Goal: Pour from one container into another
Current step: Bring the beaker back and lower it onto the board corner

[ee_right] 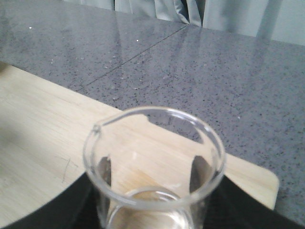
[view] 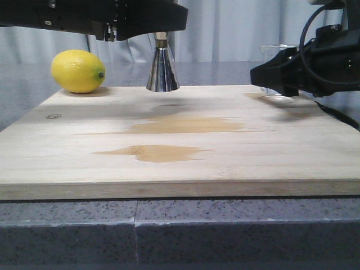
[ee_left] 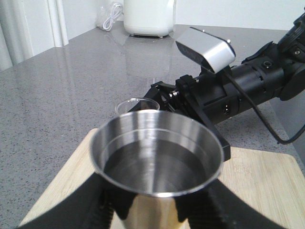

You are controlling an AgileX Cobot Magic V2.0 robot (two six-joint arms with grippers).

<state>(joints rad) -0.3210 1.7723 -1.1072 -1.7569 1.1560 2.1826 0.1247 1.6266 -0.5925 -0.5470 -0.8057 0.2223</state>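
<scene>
Right pincer (view: 275, 76): closed on the glass beaker (view: 278, 73), fingers on opposite sides of the wall below the rim. Front view shows the beaker base at or just above the far right corner of the wooden board (view: 180, 140); can't tell if it touches. Upright, not tilted.

Left pincer (ee_left: 152, 210): closed around the steel jigger (view: 162, 70) near its waist. Jigger base hangs a little above the board's back edge, middle, well apart from the beaker.

Handling, my read: beaker is thin glass, light, fragile and slick, so a mid-wall grip with modest force and the lip facing the jigger. Jigger is rigid steel, polished, so slippery; the narrow waist is the natural hold.

Contents: the beaker holds a little clear liquid at the bottom, level hard to judge. The jigger's upper cup looks to have liquid in it; could be reflection, not sure.

Lemon (view: 77, 71) at the board's far left. Wet-looking dark patches mid-board. Grey stone bench (view: 180, 230) underneath.
</scene>
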